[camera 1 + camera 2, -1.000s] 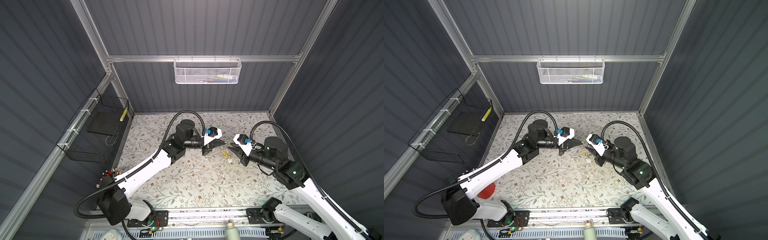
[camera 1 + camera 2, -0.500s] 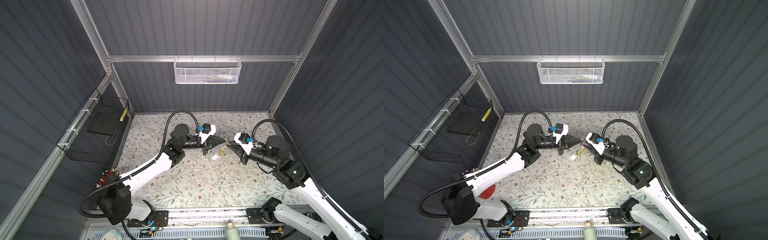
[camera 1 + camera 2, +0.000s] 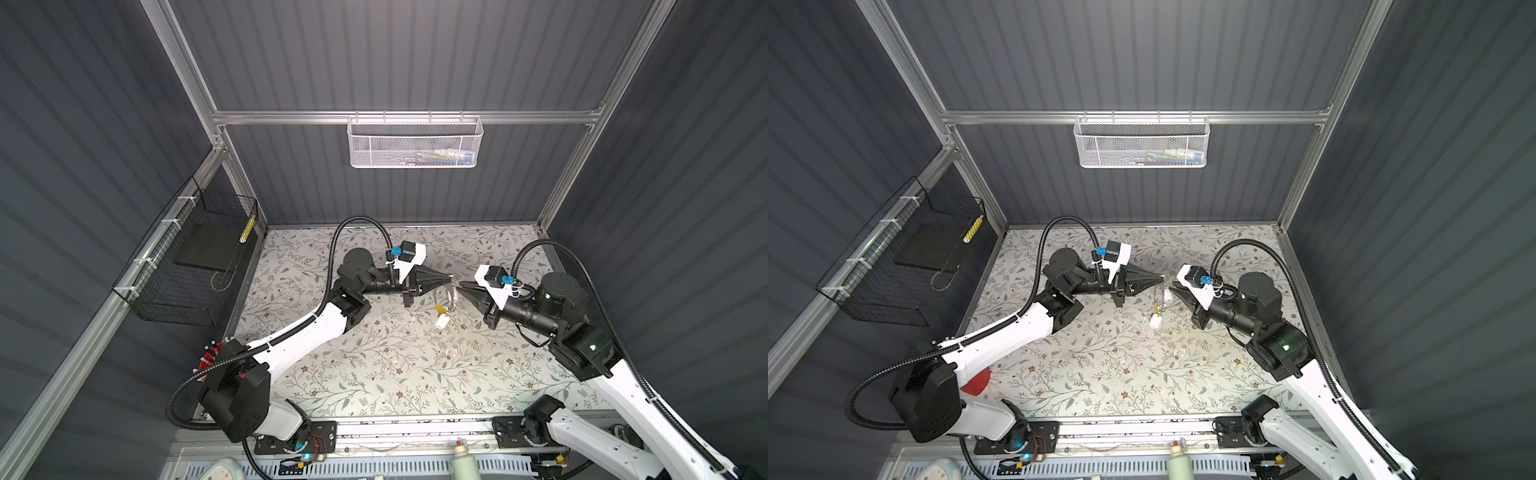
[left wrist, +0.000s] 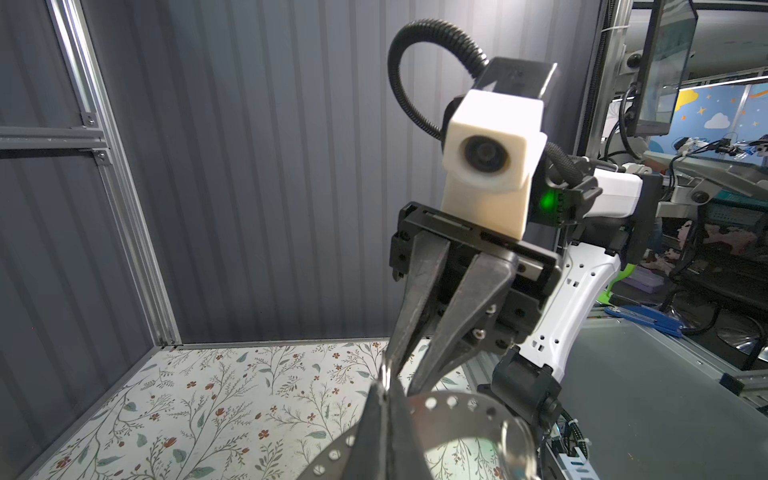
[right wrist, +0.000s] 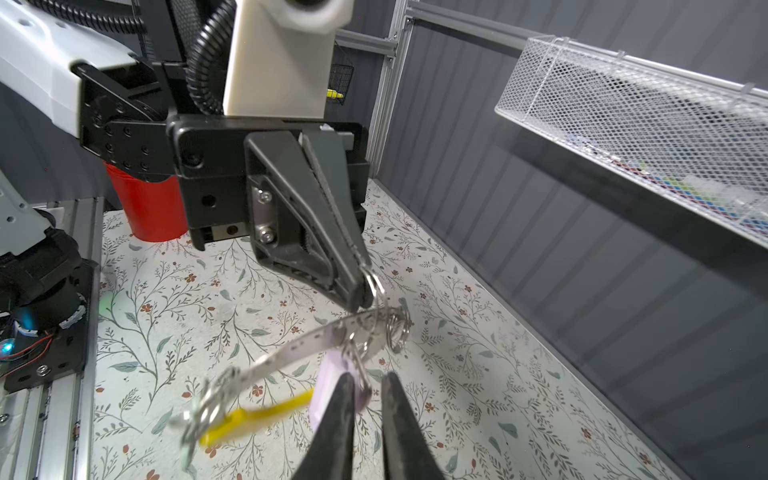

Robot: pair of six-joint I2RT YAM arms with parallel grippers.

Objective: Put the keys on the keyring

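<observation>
My left gripper [image 5: 361, 291] is shut on a silvery split ring [image 5: 374, 282], the keyring, held above the table. A translucent perforated strap [image 5: 291, 349] hangs from it, with a second small ring [image 5: 397, 330], a yellow tag [image 5: 257, 415] and a pale lilac flat piece [image 5: 327, 370]. No key blade shows, so I cannot tell whether the lilac piece is one of the keys. My right gripper [image 5: 368, 380] faces the left gripper [image 3: 451, 279] tip to tip. Its jaws stand narrowly apart beside the lilac piece, and a thin wire ring runs along one finger [image 5: 340, 415].
A floral mat [image 3: 374, 374] covers the table. A red cup [image 3: 976, 380] stands at the front left by the left arm's base. A white mesh basket [image 3: 415, 141] hangs on the back wall. A black wire basket [image 3: 195, 266] hangs on the left wall.
Both grippers still have their tips nearly meeting. The strap with the yellow tag now dangles under them, and the right jaws have narrowed.
</observation>
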